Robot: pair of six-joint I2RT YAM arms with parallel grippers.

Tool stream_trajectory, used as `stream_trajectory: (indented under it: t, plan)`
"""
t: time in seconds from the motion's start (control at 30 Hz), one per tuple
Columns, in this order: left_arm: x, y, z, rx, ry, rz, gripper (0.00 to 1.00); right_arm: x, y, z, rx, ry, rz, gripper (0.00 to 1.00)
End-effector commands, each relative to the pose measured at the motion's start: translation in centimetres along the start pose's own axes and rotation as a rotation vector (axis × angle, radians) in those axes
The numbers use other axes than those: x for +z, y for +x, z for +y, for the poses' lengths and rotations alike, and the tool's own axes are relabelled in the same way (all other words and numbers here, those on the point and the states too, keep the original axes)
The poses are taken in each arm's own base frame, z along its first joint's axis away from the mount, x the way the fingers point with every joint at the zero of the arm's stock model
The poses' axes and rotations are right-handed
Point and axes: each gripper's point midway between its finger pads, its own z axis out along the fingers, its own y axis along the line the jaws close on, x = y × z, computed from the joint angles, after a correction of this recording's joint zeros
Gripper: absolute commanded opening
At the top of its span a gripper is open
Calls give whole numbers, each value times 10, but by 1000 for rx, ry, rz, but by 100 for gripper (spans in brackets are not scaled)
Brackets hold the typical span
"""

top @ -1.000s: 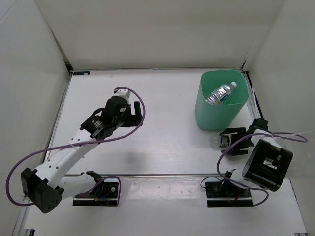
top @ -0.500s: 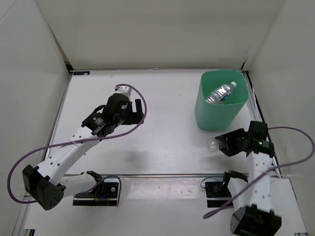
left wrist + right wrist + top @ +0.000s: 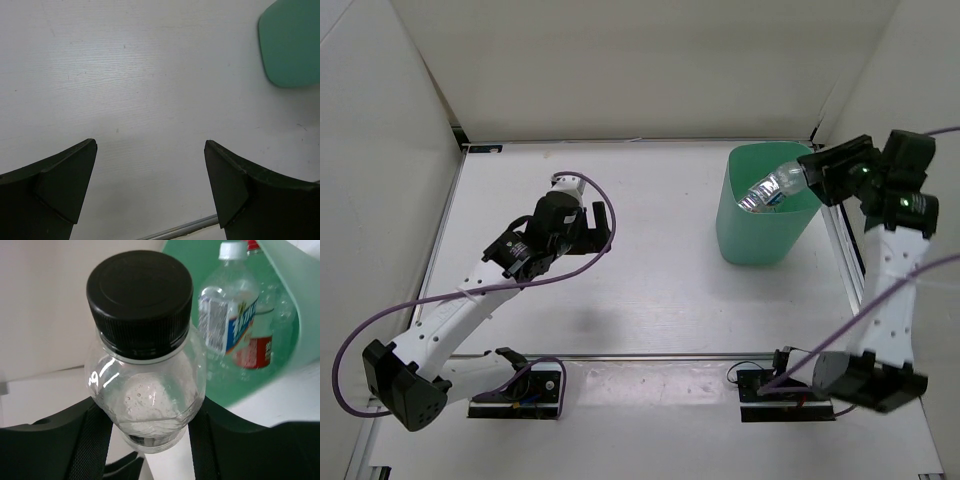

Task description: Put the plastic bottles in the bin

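Clear stubby bottle (image 3: pixel 145 390) (black ribbed cap (image 3: pixel 140 295)) held beside mint-green bin (image 3: pixel 295 305).

Up it goes! The right gripper (image 3: pixel 147 437) has clamped onto the stubby clear plastic bottle with the black cap (image 3: pixel 145 385). It has lifted the bottle off the tabletop near the right edge and swung it to the rim of the tall mint-green plastic bin (image 3: pixel 760 235) by the far right corner.

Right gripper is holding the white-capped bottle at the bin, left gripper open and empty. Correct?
No. Right wrist view: the right gripper holds the black-capped bottle; the white-capped bottle is already in the bin. The left gripper is open and empty.
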Motion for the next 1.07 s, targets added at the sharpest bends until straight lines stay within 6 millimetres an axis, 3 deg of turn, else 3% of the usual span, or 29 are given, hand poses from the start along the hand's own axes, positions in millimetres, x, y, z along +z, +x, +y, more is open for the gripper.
stream_trajectory:
  t: [0.0, 0.07, 0.13, 0.2, 0.27, 0.43, 0.57, 0.7, 0.9, 1.03]
  plan:
    - [-6, -10, 4, -17, -14, -49, 100, 47, 3, 2, -70, -7, 93, 57]
    - [-6, -10, 5, -5, -14, -49, 100, 59, 17, 7, -138, -4, 155, 62]
    - [-10, -15, 4, 9, -7, -64, 100, 68, 35, 7, -188, 9, 208, 78]
    - [-12, -18, 7, 16, -22, -82, 100, 63, 35, 10, -231, 18, 175, 93]
    - [-16, -19, 10, 15, -33, -91, 100, 50, 35, 6, -241, 43, 138, 100]
    - [-21, -19, 15, 3, -51, -95, 100, 24, 12, -11, -209, 117, 82, 100]
    - [-17, -5, 21, -30, -80, -61, 100, 4, 18, -33, -184, 213, 134, 100]
    - [-16, -3, 31, -55, -136, -71, 100, -19, 20, -54, -186, 275, 49, 100]
    - [-21, -20, 50, -89, -250, -149, 100, -22, 35, -76, -225, 274, 81, 100]
    - [-18, -17, 77, -46, -424, -138, 100, -29, 47, -82, -211, 266, 101, 100]
